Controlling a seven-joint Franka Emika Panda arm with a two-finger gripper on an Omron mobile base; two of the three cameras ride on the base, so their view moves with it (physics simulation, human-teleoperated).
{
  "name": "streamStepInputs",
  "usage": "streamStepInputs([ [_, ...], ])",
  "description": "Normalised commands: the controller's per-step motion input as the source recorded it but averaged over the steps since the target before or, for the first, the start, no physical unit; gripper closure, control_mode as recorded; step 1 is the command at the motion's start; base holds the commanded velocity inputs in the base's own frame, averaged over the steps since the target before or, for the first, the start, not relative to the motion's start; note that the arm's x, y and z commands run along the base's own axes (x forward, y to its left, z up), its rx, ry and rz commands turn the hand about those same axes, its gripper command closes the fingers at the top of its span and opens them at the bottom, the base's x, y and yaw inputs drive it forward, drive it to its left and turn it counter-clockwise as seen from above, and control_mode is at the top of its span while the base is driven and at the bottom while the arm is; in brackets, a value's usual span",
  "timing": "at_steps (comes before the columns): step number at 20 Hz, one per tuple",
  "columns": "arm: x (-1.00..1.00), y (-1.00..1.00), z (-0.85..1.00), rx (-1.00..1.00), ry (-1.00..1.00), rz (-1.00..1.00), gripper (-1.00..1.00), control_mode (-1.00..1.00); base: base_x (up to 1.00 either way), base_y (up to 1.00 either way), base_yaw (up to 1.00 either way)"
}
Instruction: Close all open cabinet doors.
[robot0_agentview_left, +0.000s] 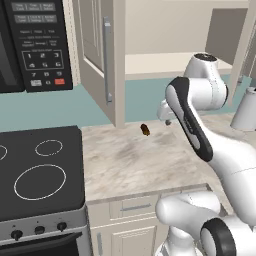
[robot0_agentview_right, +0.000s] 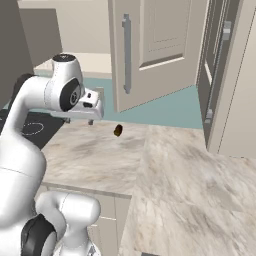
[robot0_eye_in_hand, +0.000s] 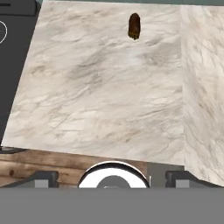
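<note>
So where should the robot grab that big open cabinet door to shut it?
Probably by the long silver bar handle on the open cabinet door. The bar stands upright and off the panel, so fingers could close around its middle from the front. The gripper hangs above the counter, nothing in it.

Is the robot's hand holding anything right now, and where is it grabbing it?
Nothing. The gripper is open above the counter, fingers wide apart and empty.

A marbled beige countertop (robot0_agentview_left: 135, 165) runs from the black stovetop (robot0_agentview_left: 40, 170) round a corner beneath the wall cabinets. A single small brown object (robot0_agentview_left: 145, 130) lies on it near the teal back wall, well apart from the stovetop.
</note>
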Motion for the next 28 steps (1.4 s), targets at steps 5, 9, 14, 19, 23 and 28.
streamStepInputs([
  [5, -0.64, 0.00, 0.00, 0.00, -0.16, 0.00, -1.00, -1.00, 0.00, 0.00, 0.00],
  [9, -0.47, 0.00, 0.11, 0.00, -0.16, 0.00, -1.00, -1.00, 0.00, 0.00, 0.00],
  [14, -0.35, 0.02, 0.17, 0.00, -0.23, -0.02, -1.00, -1.00, 0.00, 0.00, 0.00],
  [19, -0.42, 0.25, 0.18, 0.00, -0.29, -0.08, -1.00, -1.00, 0.00, 0.00, 0.00],
  [23, -0.46, 0.21, 0.28, 0.00, -0.21, -0.09, -1.00, -1.00, 0.00, 0.00, 0.00],
  [28, -0.41, 0.00, 0.38, 0.00, -0.05, -0.12, -1.00, -1.00, 0.00, 0.00, 0.00],
])
